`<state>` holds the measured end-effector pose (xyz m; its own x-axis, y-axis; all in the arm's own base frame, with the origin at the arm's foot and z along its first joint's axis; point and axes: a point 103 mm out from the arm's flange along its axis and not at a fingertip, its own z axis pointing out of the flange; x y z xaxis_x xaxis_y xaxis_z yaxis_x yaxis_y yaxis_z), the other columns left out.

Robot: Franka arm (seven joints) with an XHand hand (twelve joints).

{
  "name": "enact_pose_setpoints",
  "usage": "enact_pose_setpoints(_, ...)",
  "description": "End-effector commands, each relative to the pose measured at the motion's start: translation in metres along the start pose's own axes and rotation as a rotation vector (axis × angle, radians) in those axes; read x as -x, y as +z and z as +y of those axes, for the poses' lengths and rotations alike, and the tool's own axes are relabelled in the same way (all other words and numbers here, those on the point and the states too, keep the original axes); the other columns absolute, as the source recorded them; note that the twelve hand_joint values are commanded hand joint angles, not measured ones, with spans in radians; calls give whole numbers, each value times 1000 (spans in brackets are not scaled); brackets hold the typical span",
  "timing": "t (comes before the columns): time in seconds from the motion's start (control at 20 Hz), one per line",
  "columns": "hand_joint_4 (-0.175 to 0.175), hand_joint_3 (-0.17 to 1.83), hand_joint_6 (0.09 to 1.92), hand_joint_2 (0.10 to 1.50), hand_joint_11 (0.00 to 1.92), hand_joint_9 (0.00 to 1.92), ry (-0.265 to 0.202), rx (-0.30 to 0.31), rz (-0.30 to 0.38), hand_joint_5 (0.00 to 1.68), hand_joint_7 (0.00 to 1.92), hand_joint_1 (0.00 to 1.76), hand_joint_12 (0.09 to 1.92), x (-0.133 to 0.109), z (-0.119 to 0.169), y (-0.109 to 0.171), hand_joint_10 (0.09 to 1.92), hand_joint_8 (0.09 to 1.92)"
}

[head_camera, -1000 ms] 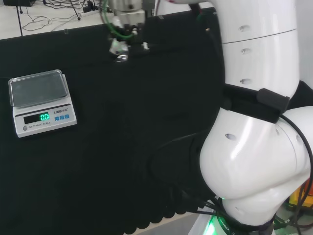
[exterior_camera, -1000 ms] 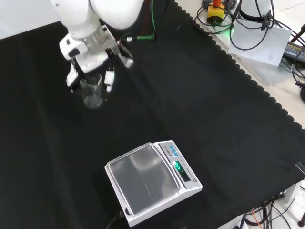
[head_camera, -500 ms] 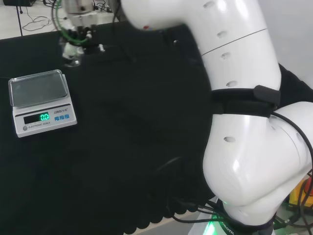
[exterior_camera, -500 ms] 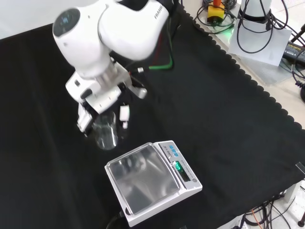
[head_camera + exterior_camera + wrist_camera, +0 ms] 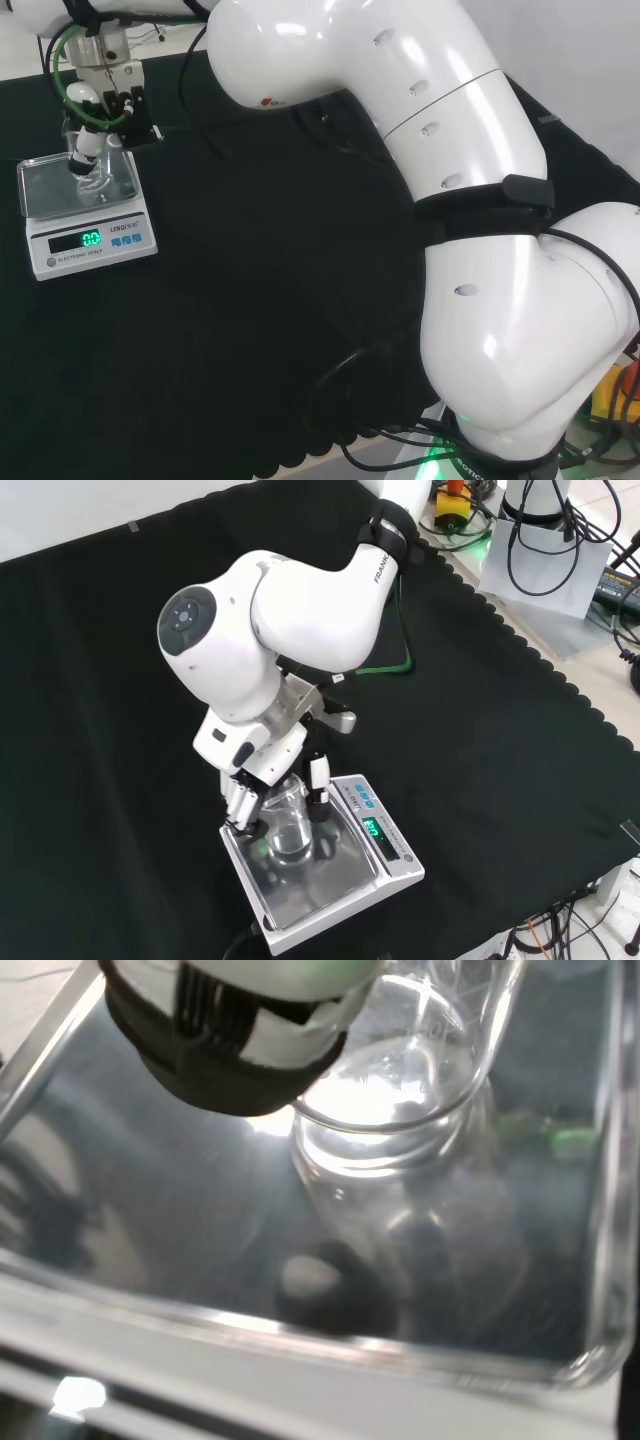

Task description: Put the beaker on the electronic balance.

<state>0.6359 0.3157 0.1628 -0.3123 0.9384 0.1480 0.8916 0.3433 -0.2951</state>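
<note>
A clear glass beaker [image 5: 286,826] stands upright over the steel pan [image 5: 315,888] of the white electronic balance [image 5: 388,842], low on the cloth in the front view. The hand [image 5: 258,764] grips it, one finger on one side and one on the other. In the head view the hand [image 5: 101,92] holds the beaker [image 5: 91,176] over the balance [image 5: 88,241] at the left. The wrist view has the beaker's base [image 5: 385,1110] close to the pan [image 5: 140,1210], beside a black and white finger [image 5: 230,1050]. Whether the base touches the pan I cannot tell.
The arm's big white links [image 5: 300,610] reach over the black cloth [image 5: 520,740] from the top of the front view. Cables and gear [image 5: 540,540] lie past the cloth's scalloped right edge. In the head view the arm's links [image 5: 500,300] stand at the right.
The hand has carried the beaker from the far part of the cloth across to the balance and now holds it over the pan. The balance has stayed in place.
</note>
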Motion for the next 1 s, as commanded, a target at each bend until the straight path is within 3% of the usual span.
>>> enact_pose_setpoints(0.05, -134, 384, 1381, 1043, 922, 844, -85, -51, 18, 773, 633, 1077, 1155, -19, -12, 15, 1175, 1400)
enact_pose_setpoints(0.25, -119, 364, 1389, 1058, 887, 834, -92, -81, 26, 762, 631, 1066, 1183, -20, -11, 19, 1153, 1380)
enact_pose_setpoints(0.35, -58, 632, 1346, 834, 801, 813, -101, -97, 39, 552, 608, 1104, 1224, -20, -11, 20, 1049, 1286)
enact_pose_setpoints(0.4, -38, 755, 1272, 722, 740, 788, -103, -100, 39, 427, 587, 1106, 1251, -19, -11, 20, 997, 1223)
enact_pose_setpoints(0.5, -21, 832, 839, 565, 545, 661, -108, -94, 43, 188, 464, 1058, 1342, -18, -12, 17, 939, 1109)
enact_pose_setpoints(0.6, -3, 753, 438, 518, 325, 495, -111, -76, 54, 73, 287, 971, 1429, -15, -14, 12, 922, 1004)
enact_pose_setpoints(0.7, 17, 654, 178, 519, 151, 370, -109, -48, 67, 27, 146, 896, 1491, -12, -15, 3, 925, 926)
enact_pose_setpoints(0.75, 27, 604, 97, 526, 89, 321, -108, -35, 73, 16, 98, 860, 1513, -9, -16, -2, 927, 897)
enact_pose_setpoints(1.0, 49, 474, 87, 559, 1, 223, -96, 6, 89, 0, 5, 790, 1532, 3, -24, -22, 933, 828)
